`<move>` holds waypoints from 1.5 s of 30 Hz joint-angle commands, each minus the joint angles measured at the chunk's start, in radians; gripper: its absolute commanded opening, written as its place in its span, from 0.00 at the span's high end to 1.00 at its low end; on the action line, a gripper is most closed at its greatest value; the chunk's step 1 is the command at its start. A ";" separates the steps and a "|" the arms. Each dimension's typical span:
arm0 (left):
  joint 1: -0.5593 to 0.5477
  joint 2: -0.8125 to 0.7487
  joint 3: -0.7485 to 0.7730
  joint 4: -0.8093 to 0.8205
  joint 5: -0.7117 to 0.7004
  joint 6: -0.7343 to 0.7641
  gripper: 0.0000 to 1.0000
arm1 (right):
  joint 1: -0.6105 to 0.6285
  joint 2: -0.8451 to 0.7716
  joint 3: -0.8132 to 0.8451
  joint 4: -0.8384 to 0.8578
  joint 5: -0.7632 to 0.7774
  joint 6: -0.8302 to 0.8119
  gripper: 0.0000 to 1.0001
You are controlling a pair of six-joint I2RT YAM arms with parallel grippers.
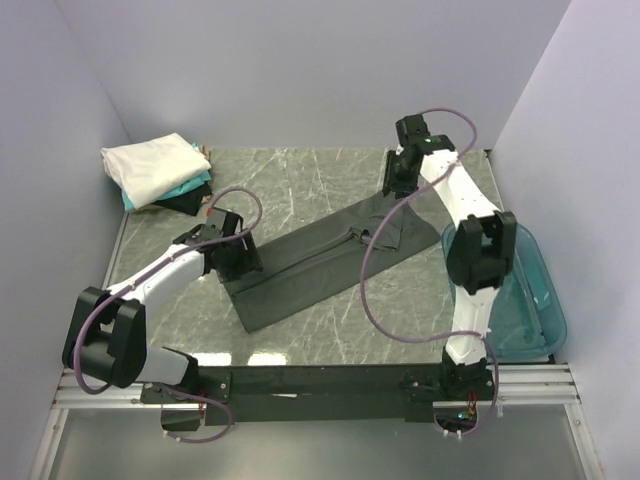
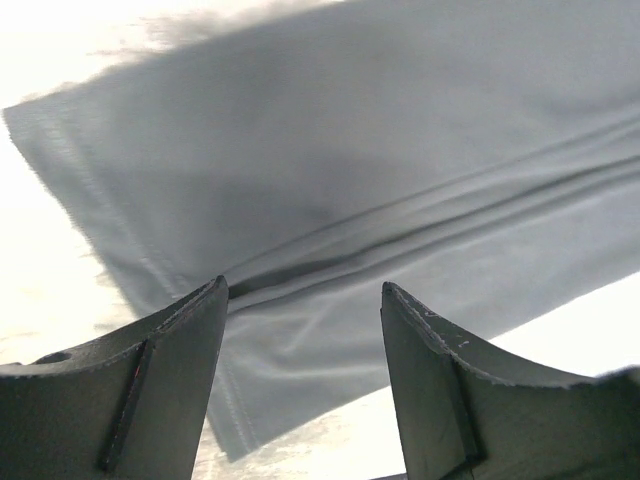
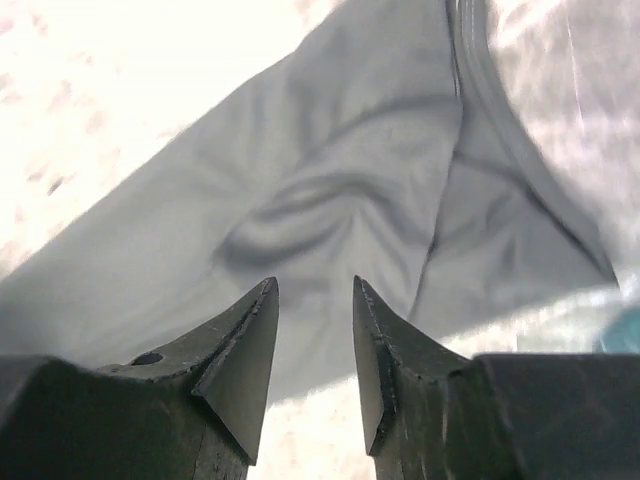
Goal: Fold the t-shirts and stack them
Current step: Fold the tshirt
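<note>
A dark charcoal-grey t-shirt (image 1: 320, 262) lies folded into a long strip slanting across the marble table. My left gripper (image 1: 232, 262) hovers open over its near-left end, and the hemmed edge (image 2: 300, 330) shows between the spread fingers with nothing gripped. My right gripper (image 1: 396, 185) stands open above the far-right end, where the wrinkled cloth (image 3: 330, 210) and collar show beyond the empty fingers. A stack of folded t-shirts (image 1: 158, 172), white on top of teal and black, sits at the far left corner.
A translucent blue plastic tub (image 1: 520, 290) sits at the table's right edge beside the right arm. White walls close in the left, back and right sides. Purple cables loop off both arms.
</note>
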 commanded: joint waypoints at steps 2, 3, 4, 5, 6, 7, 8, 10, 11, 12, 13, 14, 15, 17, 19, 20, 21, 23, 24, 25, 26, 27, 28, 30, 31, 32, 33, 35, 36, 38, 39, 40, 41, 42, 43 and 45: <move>-0.014 -0.010 -0.020 0.081 0.052 -0.016 0.32 | -0.005 -0.160 -0.141 0.044 -0.047 0.002 0.57; -0.015 -0.001 -0.039 0.094 0.060 -0.019 0.32 | -0.004 -0.184 -0.226 0.059 -0.057 0.012 0.57; -0.017 0.007 -0.049 0.104 0.063 -0.024 0.32 | -0.005 -0.229 -0.271 0.097 -0.072 0.017 0.57; -0.018 0.013 -0.058 0.111 0.059 -0.022 0.32 | -0.005 -0.250 -0.314 0.113 -0.078 0.023 0.57; -0.018 0.026 -0.070 0.124 0.053 -0.024 0.32 | -0.004 -0.266 -0.387 0.130 -0.083 0.032 0.57; -0.021 0.031 -0.075 0.127 0.048 -0.021 0.32 | -0.004 -0.286 -0.418 0.153 -0.101 0.037 0.57; -0.023 0.036 -0.078 0.128 0.028 -0.019 0.31 | -0.005 -0.292 -0.446 0.168 -0.106 0.042 0.57; -0.025 0.043 -0.079 0.127 0.010 -0.012 0.31 | -0.005 -0.287 -0.495 0.196 -0.129 0.049 0.57; -0.026 0.043 -0.081 0.131 0.002 -0.009 0.32 | -0.005 -0.281 -0.502 0.200 -0.130 0.051 0.57; -0.026 0.045 -0.087 0.144 -0.003 -0.005 0.31 | -0.005 -0.272 -0.505 0.203 -0.132 0.051 0.57; -0.028 0.047 -0.092 0.148 -0.003 0.001 0.31 | -0.005 -0.248 -0.503 0.211 -0.130 0.052 0.57; -0.028 0.051 -0.095 0.151 -0.006 0.004 0.31 | -0.007 -0.235 -0.503 0.213 -0.127 0.052 0.57; -0.028 0.062 -0.095 0.153 -0.007 0.007 0.31 | -0.007 -0.220 -0.494 0.214 -0.123 0.054 0.57; -0.028 0.077 -0.101 0.164 -0.007 0.011 0.32 | -0.005 -0.171 -0.477 0.211 -0.117 0.056 0.57; -0.028 0.083 -0.109 0.173 -0.009 0.010 0.32 | -0.008 -0.116 -0.456 0.198 -0.118 0.053 0.57; -0.029 0.085 -0.115 0.176 -0.010 0.008 0.32 | -0.007 -0.097 -0.443 0.188 -0.115 0.049 0.57; -0.029 0.086 -0.116 0.176 -0.007 0.007 0.32 | -0.008 -0.080 -0.418 0.181 -0.107 0.046 0.57; -0.034 0.082 -0.125 0.179 -0.006 -0.004 0.32 | -0.008 -0.033 -0.393 0.159 -0.101 0.036 0.57; -0.037 0.082 -0.127 0.176 -0.004 -0.011 0.32 | -0.008 -0.005 -0.373 0.153 -0.092 0.034 0.57; -0.043 0.077 -0.130 0.173 -0.003 -0.025 0.32 | -0.011 0.006 -0.365 0.144 -0.090 0.033 0.57; -0.049 0.074 -0.138 0.161 0.000 -0.034 0.32 | -0.011 0.016 -0.358 0.138 -0.087 0.030 0.57; -0.054 0.065 -0.141 0.156 0.002 -0.042 0.32 | -0.010 0.026 -0.348 0.133 -0.084 0.029 0.57; -0.060 0.059 -0.145 0.148 0.010 -0.062 0.32 | -0.013 0.042 -0.345 0.127 -0.078 0.029 0.57; -0.081 0.036 -0.159 0.128 0.014 -0.094 0.32 | -0.013 0.067 -0.328 0.109 -0.067 0.037 0.57; -0.092 0.025 -0.165 0.122 0.019 -0.108 0.32 | -0.011 0.076 -0.319 0.099 -0.052 0.040 0.58; -0.110 0.013 -0.182 0.119 0.025 -0.120 0.32 | -0.013 0.085 -0.308 0.089 -0.048 0.046 0.58; -0.121 -0.008 -0.190 0.113 0.028 -0.137 0.32 | -0.014 0.095 -0.284 0.079 -0.043 0.046 0.58; -0.164 -0.036 -0.223 0.119 0.039 -0.186 0.32 | -0.014 0.121 -0.247 0.056 -0.032 0.049 0.58; -0.179 -0.041 -0.233 0.122 0.043 -0.218 0.32 | -0.014 0.136 -0.233 0.040 -0.029 0.049 0.58; -0.221 -0.052 -0.260 0.124 0.052 -0.251 0.32 | -0.013 0.150 -0.187 0.024 -0.021 0.052 0.58; -0.235 -0.053 -0.267 0.125 0.060 -0.266 0.32 | -0.014 0.165 -0.170 0.018 -0.018 0.052 0.58; -0.250 -0.058 -0.273 0.130 0.063 -0.292 0.32 | -0.014 0.174 -0.154 0.001 -0.017 0.054 0.58; -0.280 -0.067 -0.280 0.130 0.066 -0.304 0.32 | -0.013 0.182 -0.114 -0.008 -0.015 0.054 0.58; -0.293 -0.073 -0.282 0.130 0.069 -0.329 0.32 | -0.014 0.202 -0.094 -0.016 -0.020 0.056 0.58; -0.308 -0.076 -0.282 0.131 0.072 -0.338 0.32 | -0.013 0.213 -0.072 -0.033 -0.023 0.057 0.58; -0.340 -0.090 -0.279 0.131 0.080 -0.367 0.32 | -0.013 0.249 -0.006 -0.046 -0.037 0.062 0.58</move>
